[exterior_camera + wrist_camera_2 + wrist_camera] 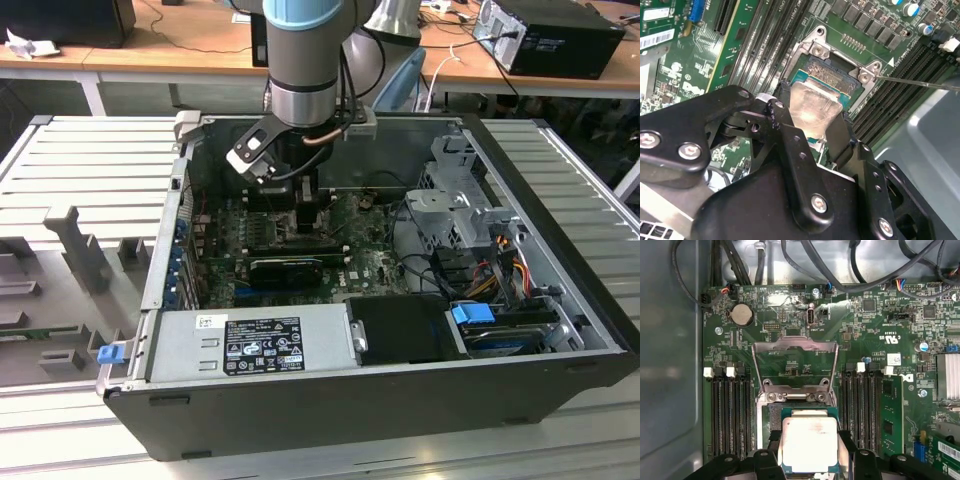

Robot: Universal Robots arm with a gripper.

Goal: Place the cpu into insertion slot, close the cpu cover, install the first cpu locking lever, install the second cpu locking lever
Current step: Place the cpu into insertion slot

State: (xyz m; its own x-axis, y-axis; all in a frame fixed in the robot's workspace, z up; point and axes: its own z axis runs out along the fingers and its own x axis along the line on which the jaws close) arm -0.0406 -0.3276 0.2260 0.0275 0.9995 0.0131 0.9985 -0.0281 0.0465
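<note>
Cpu (809, 444) over insertion slot (832, 75) (cover (795, 344) up)

Grey cylindrical arm (300, 70), pale blue joint cap (305, 12), black angular jaws, silver hex screws (818, 202)

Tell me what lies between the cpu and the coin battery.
The open cpu cover, between cpu and coin battery in the first wrist view.

Exterior view overlooks the case (400, 400); both wrist views closely share the cpu (807, 442) (812, 107).
</note>
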